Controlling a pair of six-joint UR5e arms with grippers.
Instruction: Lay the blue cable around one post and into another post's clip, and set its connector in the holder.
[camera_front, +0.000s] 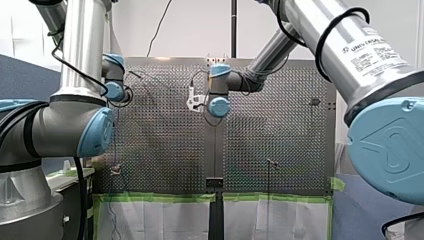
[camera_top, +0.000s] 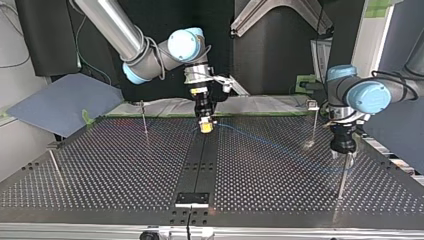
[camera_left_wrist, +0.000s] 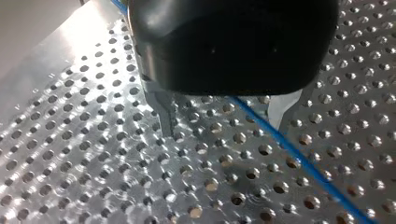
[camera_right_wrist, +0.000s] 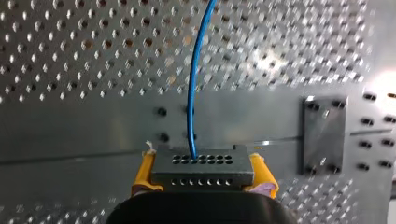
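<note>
Yellow pads (camera_right_wrist: 144, 175) of your right jaws clamp the grey connector (camera_right_wrist: 201, 167) over the counter (camera_top: 100, 165), well short of the black holder (camera_top: 192, 198), and the blue cable (camera_right_wrist: 189, 93) trails from it away from the holder. Your left jaws, farther off to the holder's side, stand open astride the cable, gripping nothing. Carry the connector on before they close and the loose cable could slide clear of the thin post (camera_top: 342, 177) beside them.

A pale wall (camera_front: 190, 25) rises beyond the perforated surface (camera_front: 280, 145), which is edged with green tape (camera_front: 160, 198) above white sheeting (camera_front: 165, 220). In the top view, black panels (camera_top: 280, 60) stand behind, and a blue sheet (camera_top: 60, 102) lies at the left.
</note>
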